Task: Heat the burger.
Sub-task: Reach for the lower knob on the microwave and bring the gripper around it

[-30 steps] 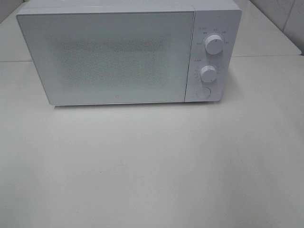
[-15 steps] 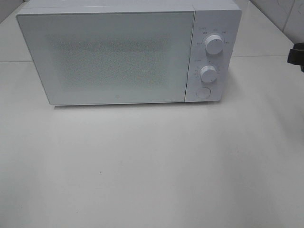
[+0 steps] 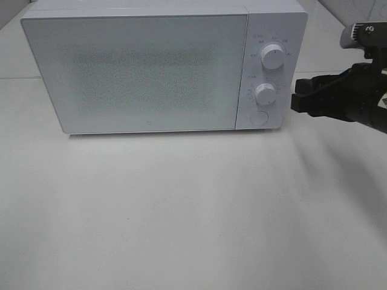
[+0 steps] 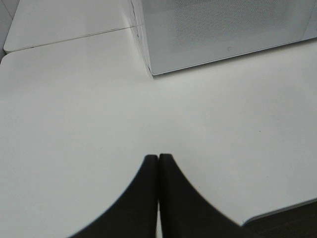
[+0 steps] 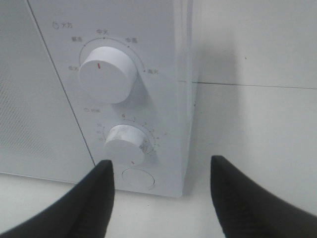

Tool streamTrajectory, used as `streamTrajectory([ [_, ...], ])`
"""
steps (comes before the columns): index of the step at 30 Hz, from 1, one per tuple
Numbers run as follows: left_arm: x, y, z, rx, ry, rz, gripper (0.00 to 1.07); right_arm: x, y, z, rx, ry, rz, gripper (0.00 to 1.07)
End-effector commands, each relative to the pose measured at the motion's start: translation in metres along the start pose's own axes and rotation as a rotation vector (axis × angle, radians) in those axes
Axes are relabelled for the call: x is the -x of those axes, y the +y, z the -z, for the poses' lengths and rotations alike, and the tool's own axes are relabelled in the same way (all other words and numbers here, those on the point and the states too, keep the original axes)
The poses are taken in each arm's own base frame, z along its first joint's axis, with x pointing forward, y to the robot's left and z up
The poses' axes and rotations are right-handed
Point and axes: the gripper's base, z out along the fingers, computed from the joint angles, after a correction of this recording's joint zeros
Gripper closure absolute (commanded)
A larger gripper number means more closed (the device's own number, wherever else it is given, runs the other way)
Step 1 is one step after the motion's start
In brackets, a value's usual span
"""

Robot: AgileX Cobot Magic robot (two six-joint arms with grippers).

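R gripper [image 5: 161, 162] – fingers [image 5: 94, 198] spread wide, empty, near microwave [image 5: 163, 59] lower knob [image 5: 125, 144]. L gripper [image 4: 158, 157] – fingers [image 4: 141, 198] pressed together, empty.

- We count one white microwave [image 3: 163, 66], with a single door [image 3: 136, 72].
- On its panel we count two round knobs, the upper knob [image 3: 273, 58] and the lower knob [image 3: 265, 94], and one round button [image 3: 259, 118].
- We count one red mark on the upper knob.
- We count two grippers, the left gripper [image 4: 158, 157] and the right gripper [image 5: 161, 166], each with two dark fingers.
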Motion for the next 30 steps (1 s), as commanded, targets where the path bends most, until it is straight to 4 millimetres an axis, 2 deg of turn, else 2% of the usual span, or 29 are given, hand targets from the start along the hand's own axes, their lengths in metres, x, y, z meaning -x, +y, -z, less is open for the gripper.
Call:
streamTrajectory([
  [1,-0.001,-0.001,0.002,0.002,-0.031,0.009,1.06,-0.002,0.009,-0.006,-0.002,-0.036,0.01,0.51],
  [11,-0.001,-0.001,0.002,0.002,-0.031,0.009,1.06,-0.012,0.034,-0.022,-0.031,-0.053,0.054,0.51],
  [23,-0.001,-0.001,0.002,0.002,-0.031,0.009,1.06,-0.015,0.039,-0.059,-0.041,-0.074,0.062,0.51],
  [30,-0.001,-0.001,0.002,0.002,-0.031,0.009,1.06,-0.02,0.04,-0.07,-0.042,-0.085,0.073,0.51],
])
